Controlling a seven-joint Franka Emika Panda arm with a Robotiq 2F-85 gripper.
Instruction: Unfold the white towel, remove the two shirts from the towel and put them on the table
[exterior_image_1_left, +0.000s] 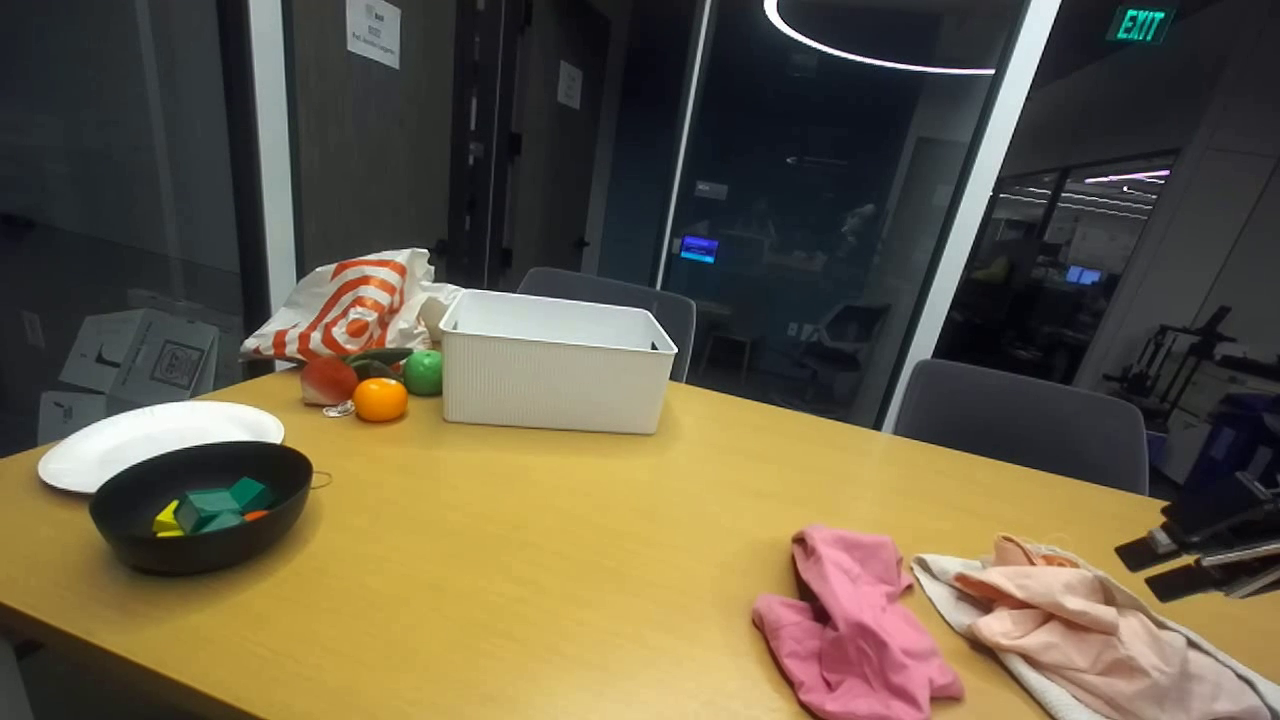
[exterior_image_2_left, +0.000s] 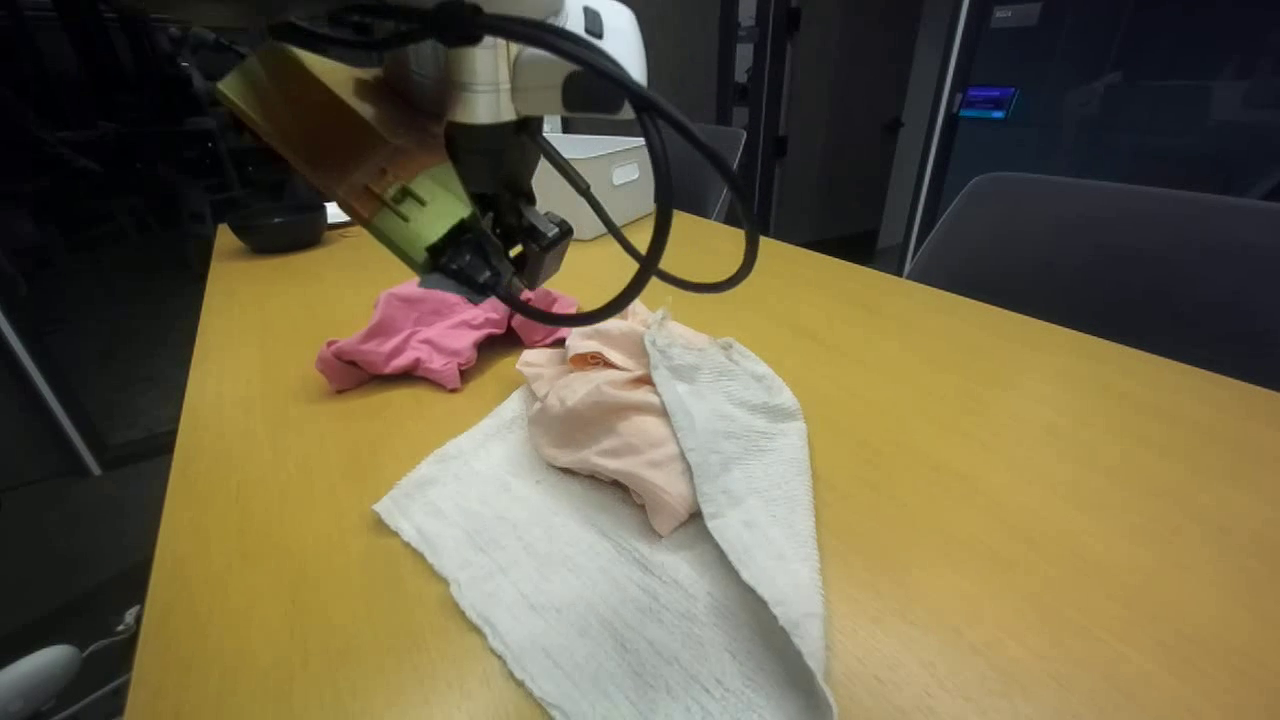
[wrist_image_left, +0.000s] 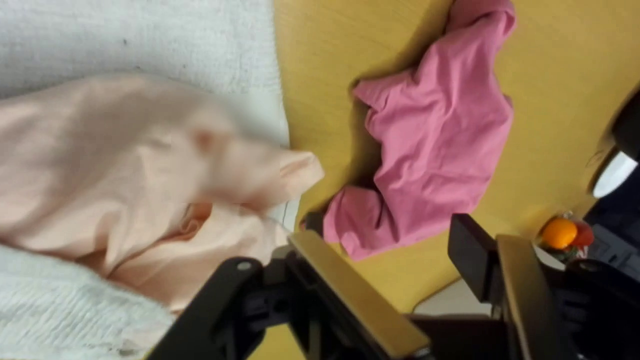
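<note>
Of the two garments, the rose-pink shirt is already out: it lies crumpled on bare wood near the left edge of the tabletop in an exterior view. Just to its right, the peach shirt is bunched on the white towel, and a flap turned in from the towel's right side covers part of it. The unfolding looks well advanced but incomplete, and the main job left seems to be getting the peach shirt onto the wood. The claw hangs above the cloths, its fingers spread well apart with nothing held between them.

At the tabletop's left end in an exterior view sit a white plate and, partly in front of it, a black bowl of coloured blocks. Along the far edge follow a bag with a red ring print, a red fruit, an orange fruit, a green fruit and a ribbed white box. One dark chair stands behind the box, another chair farther right. Beyond is a dim glass wall, with a lit EXIT sign at upper right.
</note>
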